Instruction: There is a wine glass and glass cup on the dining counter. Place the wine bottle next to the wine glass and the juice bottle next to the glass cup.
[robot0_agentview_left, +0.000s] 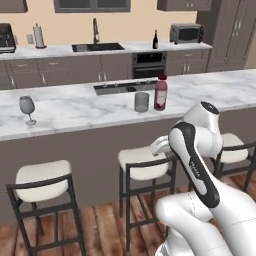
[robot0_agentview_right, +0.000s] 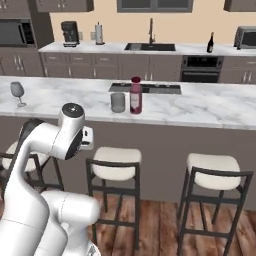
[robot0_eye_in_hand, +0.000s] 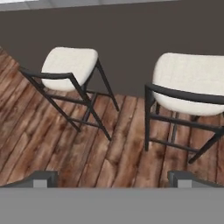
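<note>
On the dining counter (robot0_agentview_left: 75, 107), viewed from the left base camera, the wine glass (robot0_agentview_left: 27, 108) stood upright near the left end, stem vertical, well apart from the other items. Toward the middle of the counter, close to its near edge, the glass cup (robot0_agentview_left: 142, 101) stood upright with its mouth up. Just beside it on the right stood the juice bottle (robot0_agentview_left: 160, 93), long axis vertical, red cap pointing up; whether the two touched could not be determined. A dark cooktop (robot0_agentview_left: 120, 88) lay set into the counter behind them.

The wine bottle (robot0_agentview_left: 155, 40) stood upright, neck up, on the rear worktop (robot0_agentview_left: 60, 50) against the wall, right of the sink (robot0_agentview_left: 97, 47) and left of the toaster oven (robot0_agentview_left: 186, 33).

Three stools (robot0_agentview_left: 44, 181) stood along the near side of the counter.

The gripper (robot0_eye_in_hand: 112, 179) was below counter height, facing the stools and wooden floor (robot0_eye_in_hand: 52, 144). Its fingers (robot0_eye_in_hand: 41, 178) were spread wide with nothing between them.
</note>
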